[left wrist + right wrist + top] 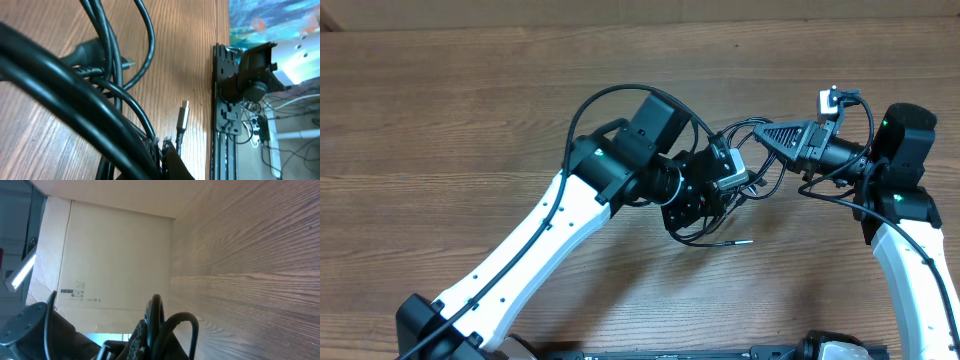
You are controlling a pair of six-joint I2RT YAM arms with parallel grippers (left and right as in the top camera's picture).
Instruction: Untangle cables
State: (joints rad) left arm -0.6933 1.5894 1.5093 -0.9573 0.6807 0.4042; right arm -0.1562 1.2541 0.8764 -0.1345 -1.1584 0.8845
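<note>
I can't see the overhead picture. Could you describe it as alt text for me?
Two white-and-black robot arms, the left arm and the right arm, reach toward each other over a wooden table, their ends close together in a tangle of thin black cables. One silver-tipped plug hangs in the air from the left gripper.
</note>
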